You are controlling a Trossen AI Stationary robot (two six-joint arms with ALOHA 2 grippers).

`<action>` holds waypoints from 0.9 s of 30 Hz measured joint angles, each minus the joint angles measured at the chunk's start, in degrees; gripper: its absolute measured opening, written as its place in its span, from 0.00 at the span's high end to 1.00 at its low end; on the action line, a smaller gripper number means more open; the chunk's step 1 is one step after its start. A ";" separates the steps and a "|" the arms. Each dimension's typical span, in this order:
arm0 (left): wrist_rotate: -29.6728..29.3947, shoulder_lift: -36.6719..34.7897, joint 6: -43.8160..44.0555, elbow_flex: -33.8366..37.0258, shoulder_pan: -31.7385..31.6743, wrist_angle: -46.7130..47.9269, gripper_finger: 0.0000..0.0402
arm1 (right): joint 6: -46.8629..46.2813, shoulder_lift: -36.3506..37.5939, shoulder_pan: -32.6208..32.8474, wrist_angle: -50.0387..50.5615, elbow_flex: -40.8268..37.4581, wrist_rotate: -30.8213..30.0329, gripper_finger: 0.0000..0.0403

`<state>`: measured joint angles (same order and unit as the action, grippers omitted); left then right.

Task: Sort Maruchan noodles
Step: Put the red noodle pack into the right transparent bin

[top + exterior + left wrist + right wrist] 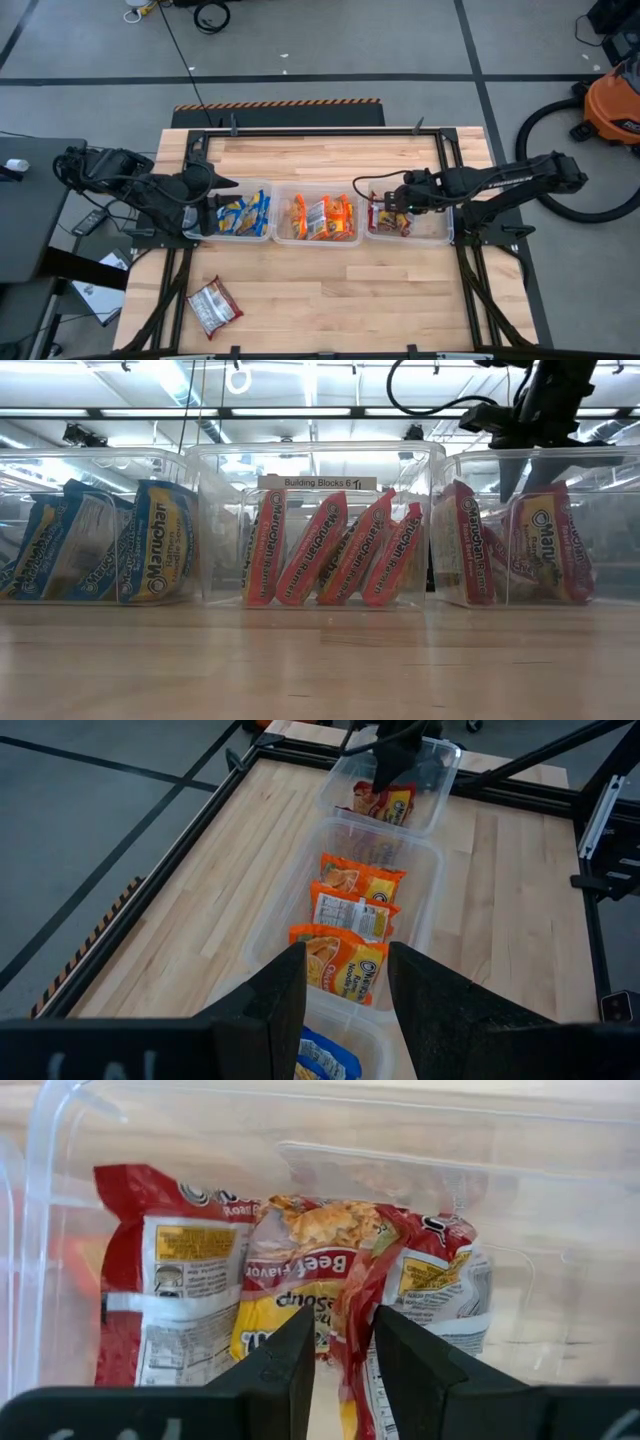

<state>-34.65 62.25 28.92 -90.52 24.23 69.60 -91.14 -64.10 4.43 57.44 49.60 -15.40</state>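
Three clear bins stand in a row mid-table. The left bin (262, 186) holds blue-and-white Maruchan noodles (150, 540), the middle bin (316, 187) orange ones (345, 960), and the right bin (440, 218) red ones (170, 1295), all standing on edge. One red packet (213, 305) lies flat near the table's front left. My right gripper (345, 1365) points down into the right bin, its fingers a little apart on either side of a red packet's upper edge. My left gripper (345, 990) hangs open above the left bin's end, holding nothing. My right gripper comes from above with one finger on each side of the upper edge (360, 1330) of a red packet, which stands among the others in the right bin. I cannot tell whether the fingers (290, 1370) touch it.
Bare wood lies in front of and behind the bins. A black frame rail (320, 131) runs along the table's far edge and sides. An orange shop vacuum (615, 105) with a hose stands on the floor beyond the right edge.
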 joint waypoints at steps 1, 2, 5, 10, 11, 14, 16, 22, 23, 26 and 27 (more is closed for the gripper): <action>0.00 0.00 0.01 0.00 0.00 0.01 0.63 | 0.61 0.12 0.00 0.01 0.00 0.02 0.72; 0.00 -0.01 0.01 0.00 0.00 -0.01 0.63 | 1.45 0.27 0.00 0.02 0.00 0.23 0.72; 0.00 -0.01 0.01 0.00 0.00 -0.01 0.63 | 4.07 0.71 0.00 0.83 0.00 1.60 0.72; 0.00 -0.01 0.01 0.02 0.00 0.01 0.63 | 6.69 2.65 0.00 4.74 0.00 1.97 0.72; 0.02 0.00 0.01 0.00 0.00 0.01 0.63 | 6.72 3.31 0.00 5.38 0.00 1.97 0.72; 0.00 -0.01 0.01 0.00 0.00 0.01 0.63 | 7.33 5.27 0.00 5.66 0.00 1.97 0.72; 0.00 -0.01 -0.01 0.00 0.00 -0.01 0.63 | 7.37 6.53 0.00 5.57 0.00 2.02 0.72; 0.00 0.00 0.01 0.02 0.00 0.01 0.63 | 7.36 7.45 0.00 5.72 0.00 2.16 0.72; 0.00 -0.01 0.01 0.00 0.00 -0.01 0.63 | 7.44 7.45 0.00 5.47 0.00 2.14 0.72; 0.01 -0.01 0.00 0.00 0.00 -0.01 0.63 | 9.04 7.91 0.00 3.36 0.00 2.10 0.72; 0.00 -0.01 0.01 0.02 0.00 0.00 0.63 | 9.77 8.21 0.00 2.55 0.08 2.10 0.72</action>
<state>-34.65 62.24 28.93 -90.50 24.23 69.60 -81.37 -55.89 4.43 59.99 49.68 -13.30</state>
